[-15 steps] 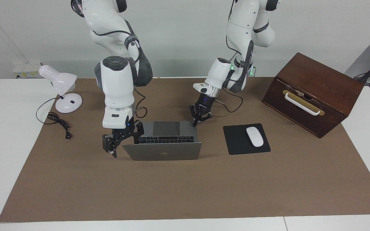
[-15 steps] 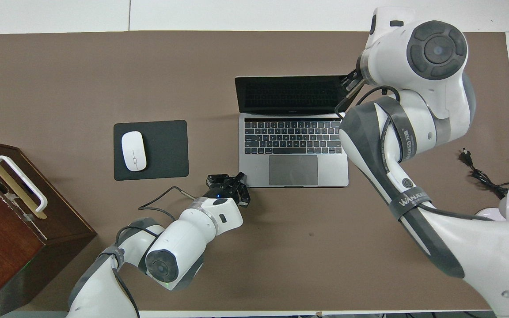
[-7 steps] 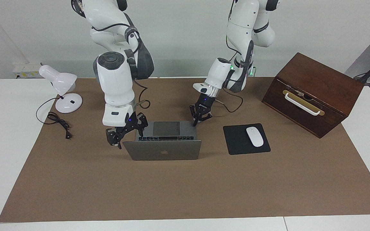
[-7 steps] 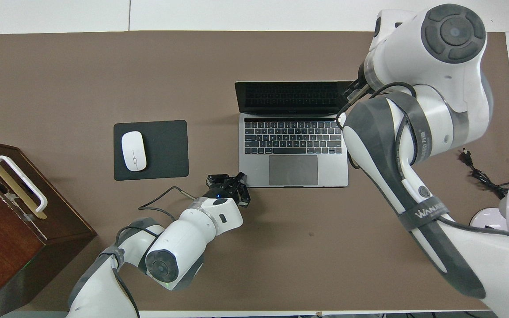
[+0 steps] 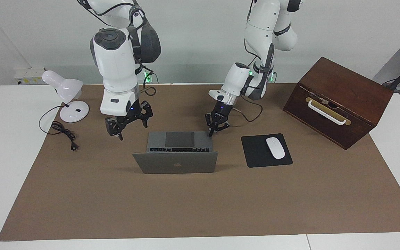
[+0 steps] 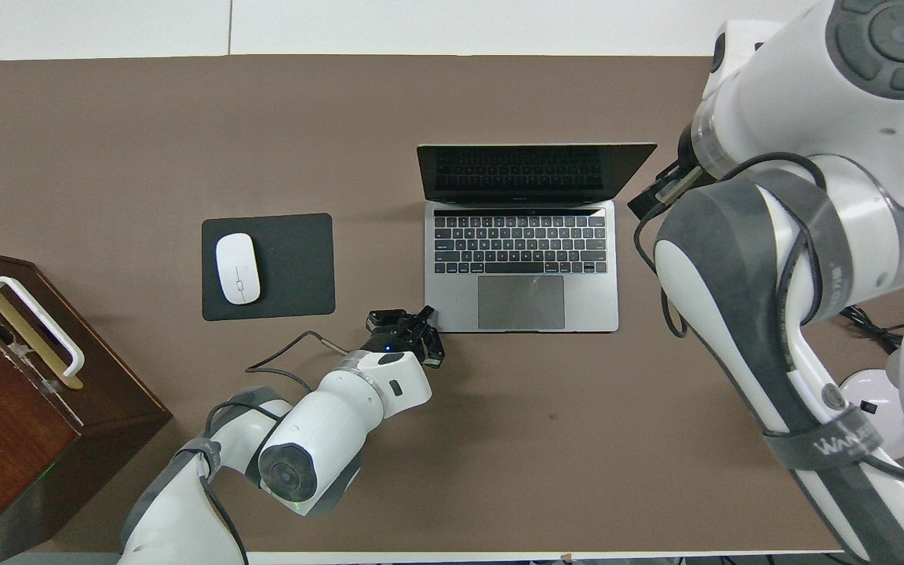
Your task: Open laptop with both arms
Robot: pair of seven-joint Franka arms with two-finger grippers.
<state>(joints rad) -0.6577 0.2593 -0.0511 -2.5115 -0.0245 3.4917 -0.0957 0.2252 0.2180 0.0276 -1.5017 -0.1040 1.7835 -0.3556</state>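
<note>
The silver-grey laptop stands open mid-table, lid raised with its dark logo facing away from the robots and its black keyboard and grey trackpad showing. My left gripper is shut, its tips resting at the corner of the laptop's base nearest the robots, on the left arm's side. My right gripper hangs raised above the mat, beside the laptop toward the right arm's end, apart from the lid and holding nothing. From overhead it is mostly hidden under its own wrist.
A black mouse pad with a white mouse lies beside the laptop toward the left arm's end. A brown wooden box with a white handle stands past it. A white desk lamp and its cable sit at the right arm's end.
The right arm has lifted its gripper off the lid's side edge, up and back toward the robots. The lid now stands more upright. The left gripper has not moved.
</note>
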